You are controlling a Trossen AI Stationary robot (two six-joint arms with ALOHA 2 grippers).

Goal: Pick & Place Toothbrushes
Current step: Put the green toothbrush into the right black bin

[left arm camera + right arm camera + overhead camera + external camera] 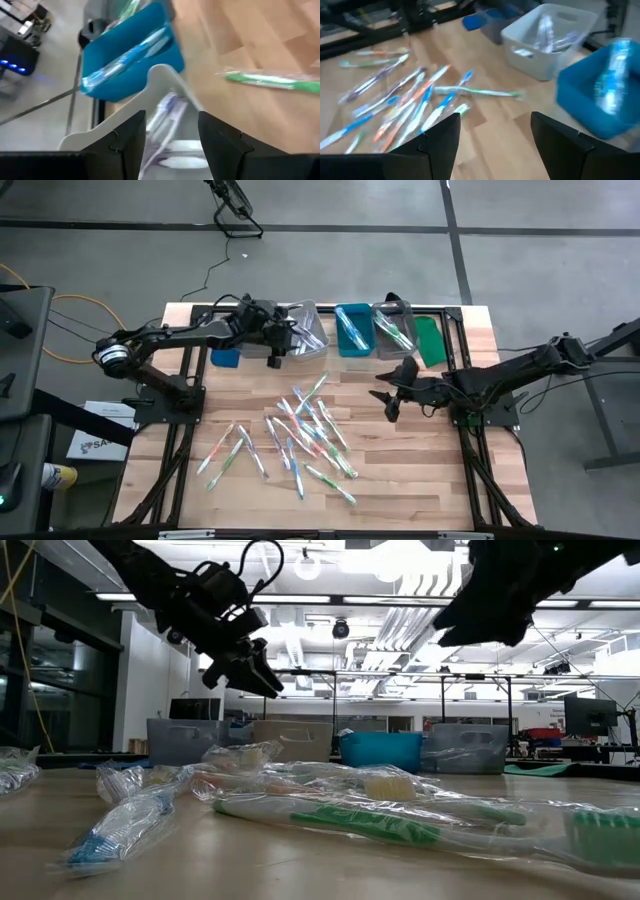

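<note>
The toothbrushes (300, 435) are scattered across the middle of the wooden table (400, 480). The left gripper (283, 345) is held wide and empty above the clear bin (306, 330), upper centre. The right gripper (392, 402) is spread wide, empty, centre right.

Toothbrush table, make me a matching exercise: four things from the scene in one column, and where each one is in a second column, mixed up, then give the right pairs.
Things:
1. left gripper
2. right gripper
3. teal bin
4. loose toothbrushes

Places:
A. spread over the middle of the wooden table
B. open, over bare wood to the right of the pile
C. in the row of bins at the far edge, holding a blue toothbrush
D. open, above the pale bin at the far edge

Pairs: 1-D, 2-B, 3-C, 4-A
</note>
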